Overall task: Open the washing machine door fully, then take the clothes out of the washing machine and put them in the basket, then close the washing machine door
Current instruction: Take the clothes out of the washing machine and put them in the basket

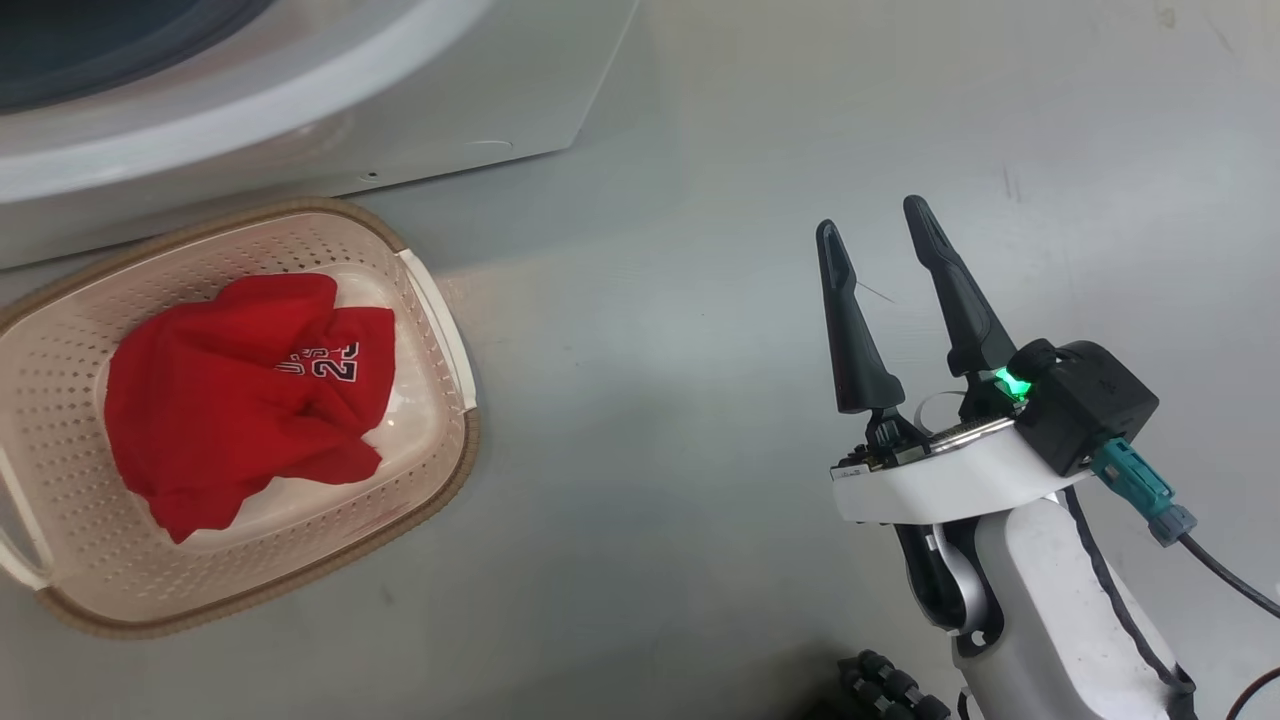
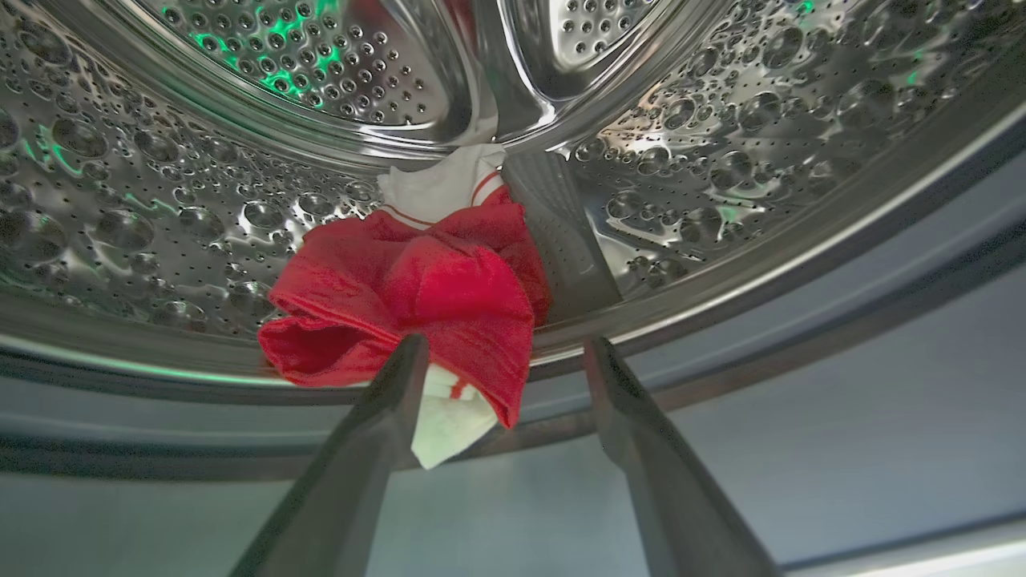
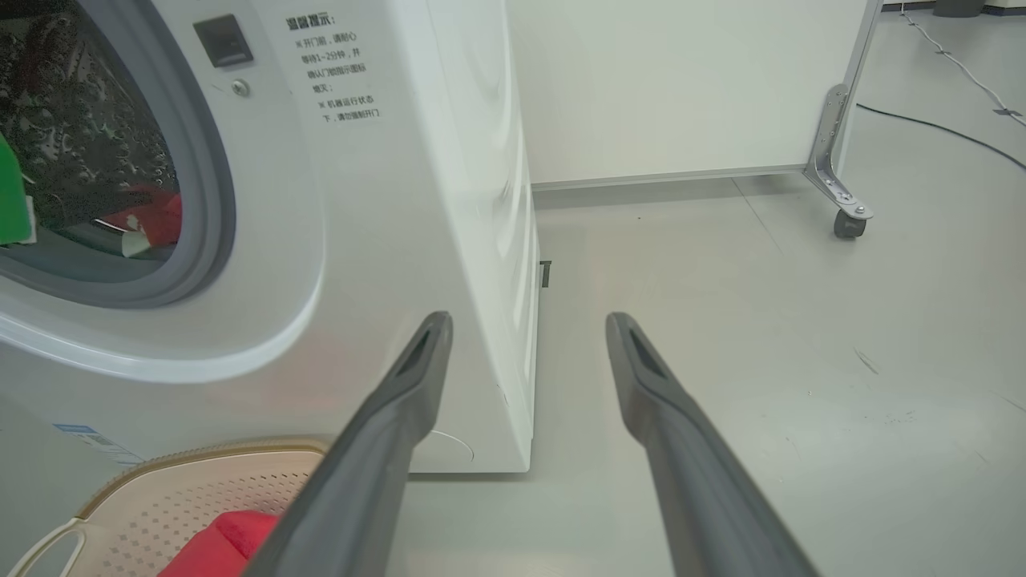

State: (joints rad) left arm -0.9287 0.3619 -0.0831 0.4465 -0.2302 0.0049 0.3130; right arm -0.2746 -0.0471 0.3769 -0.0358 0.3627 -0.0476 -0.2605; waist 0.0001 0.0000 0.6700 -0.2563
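Left tool (image 2: pixel 505 346) is at the mouth of the washing machine (image 1: pixel 300 110), jaws wide open, gripping nothing. A red-and-white garment (image 2: pixel 417 296) lies bunched on the steel drum (image 2: pixel 120 200) near the lip. Its near edge sits between my fingers, against the left one; can't tell if they touch. The basket (image 1: pixel 440 330) is on the floor (image 1: pixel 650 450) just in front of the machine, near left. A red garment (image 1: pixel 230 410) with white "23" lettering is crumpled inside it, covering most of the bottom. Right tool (image 1: pixel 872 217) hangs over bare floor well right of the basket, jaws wide apart and empty, fingers pointing far. From the right wrist, the machine's front corner is between the fingers. A white panel (image 3: pixel 681 80) on a castor (image 3: pixel 848 224) stands at far right.
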